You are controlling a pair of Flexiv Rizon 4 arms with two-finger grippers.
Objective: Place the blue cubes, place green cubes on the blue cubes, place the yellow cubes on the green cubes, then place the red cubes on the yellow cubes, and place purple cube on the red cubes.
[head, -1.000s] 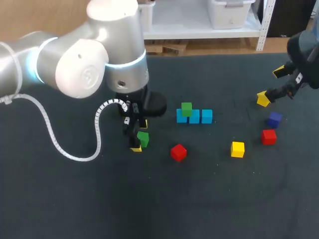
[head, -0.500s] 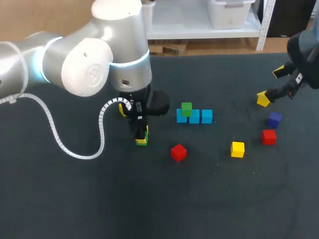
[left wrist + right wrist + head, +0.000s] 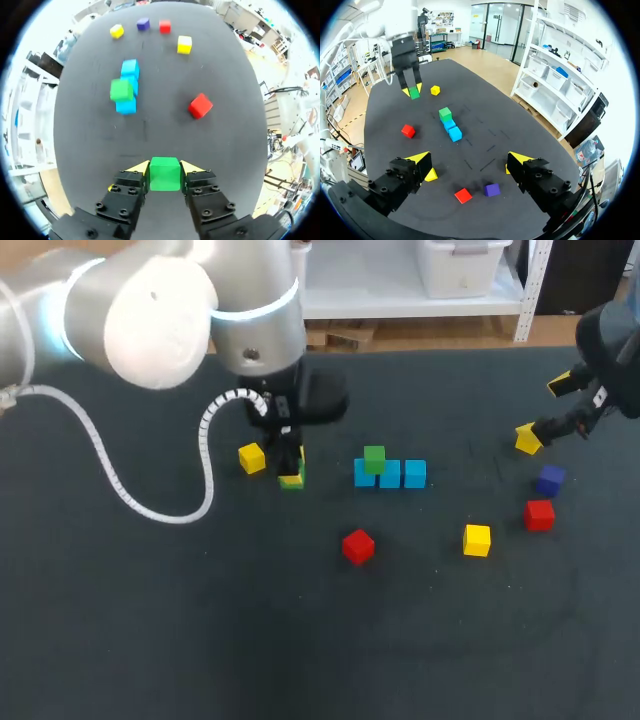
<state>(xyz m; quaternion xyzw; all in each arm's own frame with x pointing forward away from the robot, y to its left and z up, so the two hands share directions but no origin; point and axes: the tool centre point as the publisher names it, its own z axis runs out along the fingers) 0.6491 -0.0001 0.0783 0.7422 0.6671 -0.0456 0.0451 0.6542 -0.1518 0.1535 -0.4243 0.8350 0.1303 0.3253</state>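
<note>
Both left fingers [image 3: 136, 168] clamp a green cube [image 3: 164, 174], half-hidden overhead.

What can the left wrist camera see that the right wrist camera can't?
Only the left wrist view looks down its own claw from close up, with both yellow tips pressing the sides of the held green block. Only the right wrist view shows the right claw, open, and the left arm from outside. Both show the row of blue blocks with another green block on top, a red block and the purple block.
</note>
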